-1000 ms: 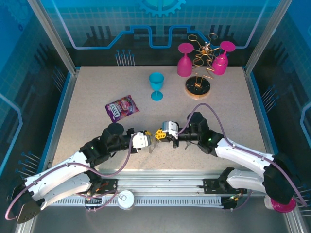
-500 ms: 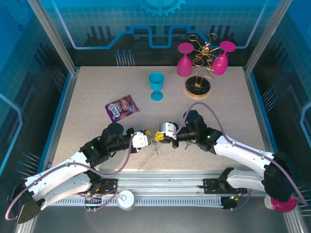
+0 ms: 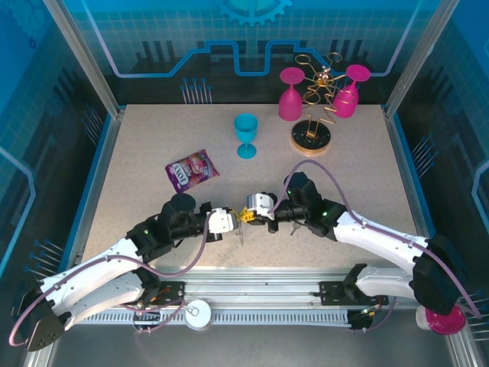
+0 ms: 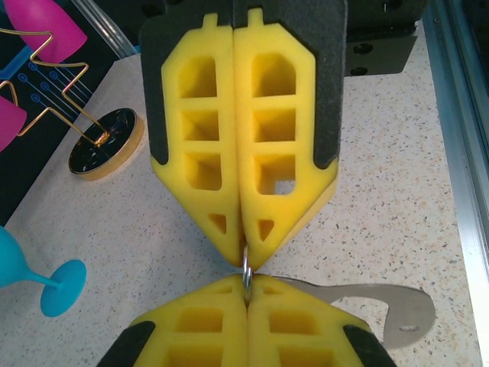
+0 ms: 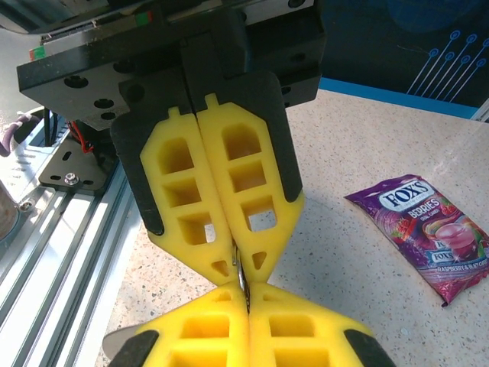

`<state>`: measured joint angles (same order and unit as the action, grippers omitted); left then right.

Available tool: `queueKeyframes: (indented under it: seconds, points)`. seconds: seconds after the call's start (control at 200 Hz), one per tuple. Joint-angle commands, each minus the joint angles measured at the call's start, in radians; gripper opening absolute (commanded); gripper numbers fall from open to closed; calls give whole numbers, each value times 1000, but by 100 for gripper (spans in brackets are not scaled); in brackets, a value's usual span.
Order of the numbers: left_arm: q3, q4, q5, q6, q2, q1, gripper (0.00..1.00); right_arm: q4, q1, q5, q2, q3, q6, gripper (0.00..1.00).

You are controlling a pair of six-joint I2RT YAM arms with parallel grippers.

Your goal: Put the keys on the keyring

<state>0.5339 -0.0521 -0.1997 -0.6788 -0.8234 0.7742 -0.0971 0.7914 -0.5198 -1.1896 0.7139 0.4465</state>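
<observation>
Keyring (image 4: pixel 247 271) between left fingers (image 4: pixel 206 297) and right fingers (image 4: pixel 306 180), tip to tip

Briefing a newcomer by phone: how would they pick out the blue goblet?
Find the gold wire stand on its round base at the far edge of the speckled table. Left of it, the turquoise plastic goblet stands upright, alone; the two pink goblets sit inverted at the stand.

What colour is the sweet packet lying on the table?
Purple, with white lettering and pink berry artwork; the packet shows best in the right wrist view.
</observation>
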Motion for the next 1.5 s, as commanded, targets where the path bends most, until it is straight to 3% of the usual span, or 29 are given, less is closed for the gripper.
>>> queueKeyframes:
  seconds: [0.0, 0.065, 0.225, 0.66, 1.226, 1.351, 1.426, 1.496]
  points:
    - [-16, 26, -11, -23, 24, -7, 0, -42, -3, 19, 60, -34, -37, 20]
    - [-23, 35, -8, -30, 37, -7, 0, -81, -32, 29, 108, -88, -51, 26]
    - [-40, 58, -28, -34, 54, -7, 0, -37, -41, 70, 160, -123, -15, 25]
    - [-51, 82, -110, 22, 53, -7, 0, -99, 22, 45, 60, -75, -8, 21]
    - [-63, 113, -143, 59, 48, -7, 0, -156, 34, -19, 47, -74, -34, 18]
    - [-62, 118, -144, 65, 49, -8, 0, -166, 36, -32, 40, -69, -38, 11]
    - [-63, 121, -144, 69, 50, -7, 0, -163, 38, -35, 35, -65, -39, 0]
    - [-62, 123, -133, 75, 50, -7, 0, -151, 38, -35, 36, -60, -39, 0]
